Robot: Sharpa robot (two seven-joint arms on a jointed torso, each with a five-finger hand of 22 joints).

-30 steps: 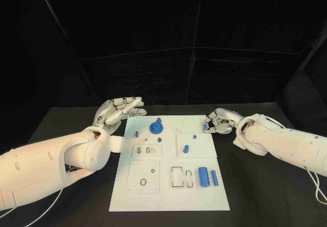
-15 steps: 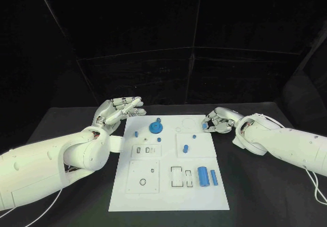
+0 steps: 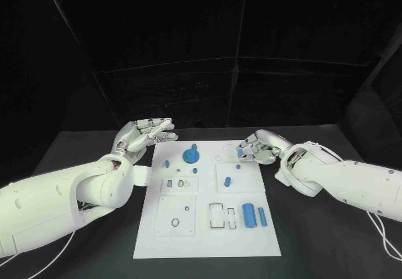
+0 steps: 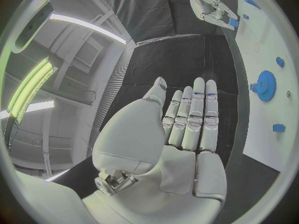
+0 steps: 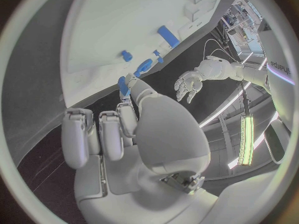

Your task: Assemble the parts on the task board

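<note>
The white task board [image 3: 207, 232] lay in the middle of the black surface [image 3: 326, 244]. The right hand [image 3: 258, 147] hovered over the board's far right corner, pinching a small blue part [image 3: 240, 153] between thumb and a finger; the right wrist view showed this blue part [image 5: 123, 85] at the fingertips. The left hand [image 3: 147, 135] hung just beyond the board's far left corner, holding nothing, its fingers [image 4: 194, 115] extended side by side and slightly apart. On the board, a blue gear [image 3: 191, 156] sat near the far end, with small blue pegs [image 3: 167, 164] beside it. A short blue pin [image 3: 227, 182] lay near the middle. Toward the near right, a thick blue cylinder [image 3: 248, 215] lay just beside a thinner blue rod [image 3: 262, 217].
</note>
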